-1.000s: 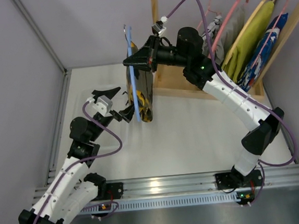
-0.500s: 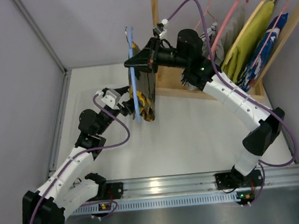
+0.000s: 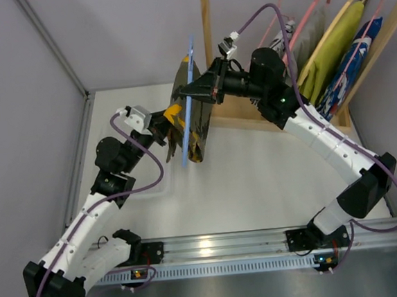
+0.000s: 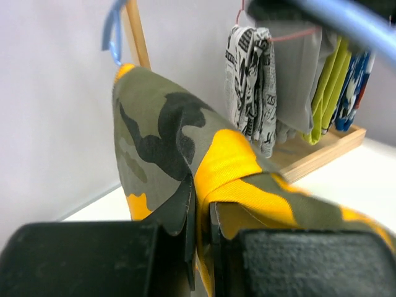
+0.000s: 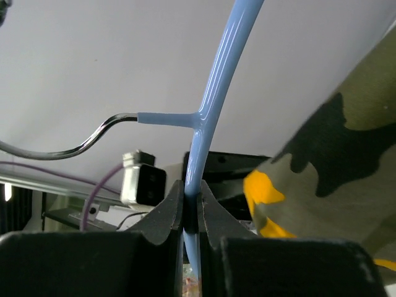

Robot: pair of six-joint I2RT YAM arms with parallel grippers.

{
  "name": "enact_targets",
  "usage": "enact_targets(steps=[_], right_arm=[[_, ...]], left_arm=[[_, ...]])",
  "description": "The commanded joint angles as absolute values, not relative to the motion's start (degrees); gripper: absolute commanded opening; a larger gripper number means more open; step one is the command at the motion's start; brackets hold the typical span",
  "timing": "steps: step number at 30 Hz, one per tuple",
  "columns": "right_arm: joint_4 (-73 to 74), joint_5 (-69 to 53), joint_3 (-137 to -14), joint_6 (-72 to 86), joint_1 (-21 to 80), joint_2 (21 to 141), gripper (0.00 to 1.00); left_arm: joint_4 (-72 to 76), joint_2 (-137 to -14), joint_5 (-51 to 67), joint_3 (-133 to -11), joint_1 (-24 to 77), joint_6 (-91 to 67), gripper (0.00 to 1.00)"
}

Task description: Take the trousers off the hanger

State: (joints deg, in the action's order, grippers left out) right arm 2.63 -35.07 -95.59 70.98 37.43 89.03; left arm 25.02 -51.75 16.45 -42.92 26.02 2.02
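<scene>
Since a second ago the left gripper [image 4: 199, 216] has reached in and clamped shut on a fold of the trousers [image 4: 167, 148], and the hanger [image 3: 188, 114] has tipped so its top leans right. Nearest, an aluminium rail [image 3: 221, 244] carries both arm bases at the edge of the white table [image 3: 257, 178]. Above the table the trousers hang draped over the light blue hanger, off the surface. The right gripper [image 5: 192, 210] is pinched closed on the hanger just beside its hook joint. Behind stands a wooden rack [image 3: 206, 23] holding a lime-green garment [image 3: 342, 45] and a black-and-white printed garment [image 4: 250, 86], against plain grey walls [image 3: 105, 31].
</scene>
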Motion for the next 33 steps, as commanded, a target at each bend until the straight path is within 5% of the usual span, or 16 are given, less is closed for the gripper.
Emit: enact_targets(steps=[1, 12, 33], right_arm=[[-5.54, -38.41, -92.21, 65.84, 35.78, 83.67, 0.0], [-6.15, -38.58, -81.74, 62.23, 33.66, 83.15, 0.0], [-2.02, -36.56, -77.52, 53.96, 32.61, 84.2, 0.0]], left_arm=[[29.19, -49.57, 12.22, -52.79, 25.84, -3.5, 0.0], [24.61, -51.85, 9.15, -66.96, 25.75, -11.43, 0.0], [3.87, -58.63, -18.53, -99.68, 24.79, -6.08, 0.0]])
